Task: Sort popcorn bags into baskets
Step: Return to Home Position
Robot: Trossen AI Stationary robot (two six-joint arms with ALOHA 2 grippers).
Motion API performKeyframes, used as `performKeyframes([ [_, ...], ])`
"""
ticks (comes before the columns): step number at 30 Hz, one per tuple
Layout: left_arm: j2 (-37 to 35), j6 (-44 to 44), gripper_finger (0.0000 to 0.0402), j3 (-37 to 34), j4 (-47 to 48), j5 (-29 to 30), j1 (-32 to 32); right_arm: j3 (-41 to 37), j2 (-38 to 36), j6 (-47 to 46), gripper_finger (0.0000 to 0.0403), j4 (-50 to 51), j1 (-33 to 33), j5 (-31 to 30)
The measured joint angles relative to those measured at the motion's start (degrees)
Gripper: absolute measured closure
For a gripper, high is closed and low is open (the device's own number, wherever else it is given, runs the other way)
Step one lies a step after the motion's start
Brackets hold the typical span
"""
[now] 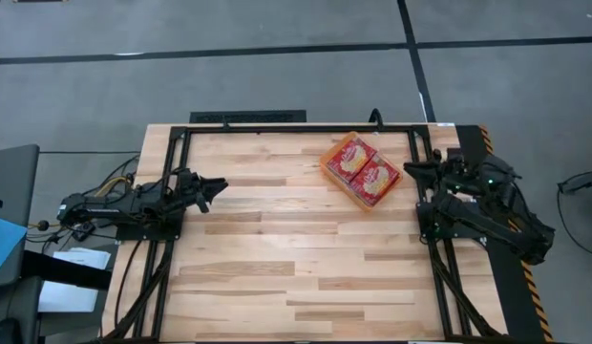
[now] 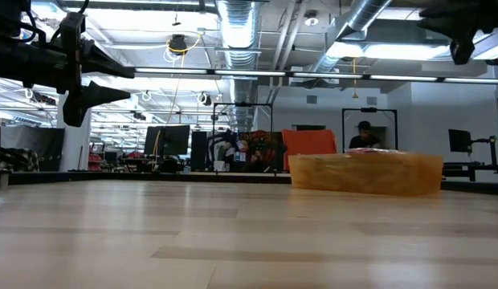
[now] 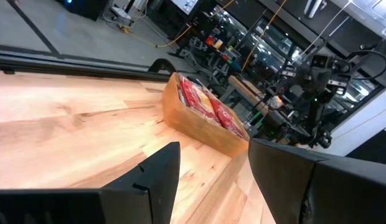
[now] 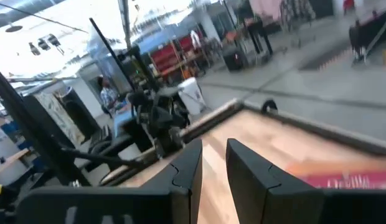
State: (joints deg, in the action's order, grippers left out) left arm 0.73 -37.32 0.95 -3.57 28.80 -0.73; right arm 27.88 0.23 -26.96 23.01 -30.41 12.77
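A pale wooden table (image 1: 277, 277) stands on grey concrete in an open workshop, with racks, monitors and ceiling ducts filling the room behind it. The translucent orange basket (image 2: 365, 175) sits turned at an angle toward the far right part of the tabletop, and the red popcorn bags (image 1: 349, 159) lie flat inside it, two side by side on top. The planks around it are bare wood. The left gripper (image 1: 218, 191) hangs above the table's left edge, pointing inward, its fingers partly open with nothing between them. The right gripper (image 1: 409, 172) hovers at the right edge, just beside the basket, its fingers parted by a narrow gap and likewise carrying nothing. Far beyond the basket, a person (image 2: 363, 135) is visible in the background.
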Motion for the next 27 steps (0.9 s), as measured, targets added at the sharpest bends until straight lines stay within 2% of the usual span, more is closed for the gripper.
performKeyframes([
  [6, 0.0, 0.0, 0.0221, 0.0, 0.0, 0.0, 0.0, 0.0, 0.0, -2.0, 0.0305, 4.9, 0.0, -0.5],
  [14, 0.0, 0.0, 0.0221, 0.0, 0.0, 0.0, 0.0, -0.1, 0.0, -6.5, 0.0305, 2.4, 0.0, -2.6],
  [17, 0.0, 0.0, 0.0221, 0.0, 0.0, 0.0, 0.0, -2.4, 0.0, -5.1, 0.0305, -5.3, 0.1, -1.1],
  [21, 0.0, 0.0, 0.0221, 0.0, 0.0, 0.0, 0.0, -9.9, 0.0, -3.3, 0.0305, -18.0, 0.1, 0.5],
  [27, 0.0, 0.0, 0.0221, 0.0, 0.1, 0.0, 0.0, -18.5, 0.1, -14.8, 0.0305, -29.1, 1.1, 0.6],
])
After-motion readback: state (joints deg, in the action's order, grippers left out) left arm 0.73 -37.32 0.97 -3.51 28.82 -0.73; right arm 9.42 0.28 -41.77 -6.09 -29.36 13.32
